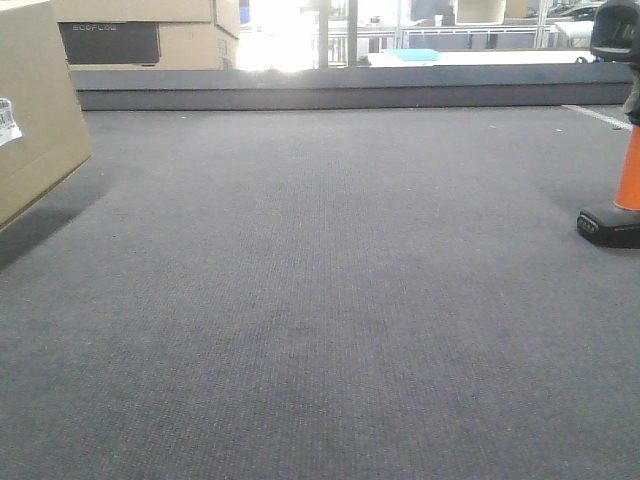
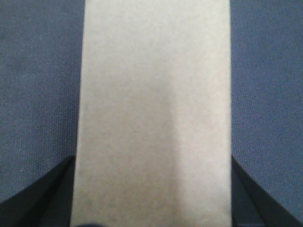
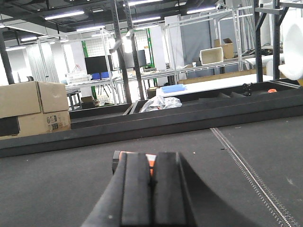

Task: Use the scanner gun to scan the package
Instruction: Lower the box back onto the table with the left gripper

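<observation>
- Front view: strong backlight from the windows (image 1: 285,35) behind the grey mat (image 1: 320,300); the panes are blown out to white.
- Front view: the package (image 1: 35,110) casts a soft dark shadow onto the mat below it.
- Left wrist view: dim, soft and blurred; the cardboard face shows a faint vertical shading band.
- Right wrist view: ceiling strip lights (image 3: 64,15) glare; the background is sharp, the near dark fingers (image 3: 137,189) slightly out of focus.

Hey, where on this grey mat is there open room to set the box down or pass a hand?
The widest bare patch is the middle of the grey mat, between the package at the left edge and the scanner gun at the right edge, running from the near edge back to the raised dark ledge. The left and right edges are crowded.
</observation>
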Motion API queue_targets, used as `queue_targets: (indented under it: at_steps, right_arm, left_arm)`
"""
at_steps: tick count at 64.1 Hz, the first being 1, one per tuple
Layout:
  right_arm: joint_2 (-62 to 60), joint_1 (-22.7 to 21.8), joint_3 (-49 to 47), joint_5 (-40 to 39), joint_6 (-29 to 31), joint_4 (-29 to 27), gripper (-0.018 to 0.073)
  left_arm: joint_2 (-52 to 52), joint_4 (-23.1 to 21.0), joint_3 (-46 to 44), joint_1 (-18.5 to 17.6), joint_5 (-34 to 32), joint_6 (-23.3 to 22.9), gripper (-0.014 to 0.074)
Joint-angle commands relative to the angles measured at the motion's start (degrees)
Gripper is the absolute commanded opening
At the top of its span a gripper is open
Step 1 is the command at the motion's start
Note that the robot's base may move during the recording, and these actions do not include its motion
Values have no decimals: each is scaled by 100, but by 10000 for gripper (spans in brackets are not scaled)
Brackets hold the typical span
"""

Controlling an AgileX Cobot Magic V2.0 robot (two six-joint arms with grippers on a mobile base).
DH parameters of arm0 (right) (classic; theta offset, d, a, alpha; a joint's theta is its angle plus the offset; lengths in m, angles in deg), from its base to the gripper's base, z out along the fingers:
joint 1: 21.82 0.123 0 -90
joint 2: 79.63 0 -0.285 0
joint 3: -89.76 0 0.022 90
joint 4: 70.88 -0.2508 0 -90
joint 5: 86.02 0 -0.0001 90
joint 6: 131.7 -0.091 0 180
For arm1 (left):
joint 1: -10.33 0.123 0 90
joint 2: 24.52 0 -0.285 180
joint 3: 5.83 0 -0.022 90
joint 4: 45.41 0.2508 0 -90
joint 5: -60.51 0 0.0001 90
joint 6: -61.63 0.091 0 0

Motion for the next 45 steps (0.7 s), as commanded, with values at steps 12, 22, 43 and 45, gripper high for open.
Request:
queue_targets:
  at_steps: [12, 22, 43, 45]
  right_arm:
    - [-31, -20, -6, -111, 51, -21, -169]
    - [-31, -20, -6, -111, 51, -21, -169]
    - [-31, -20, -6, -111, 51, -21, -169]
    - [-31, -20, -6, -111, 51, -21, -169]
  left_arm:
    - [-183, 0, -14, 20, -150, -371, 358]
    - [-318, 32, -14, 20, -162, -371, 487]
    - [-351, 82, -310, 20, -5, -371, 571]
    - [-342, 82, -424, 20, 123, -371, 571]
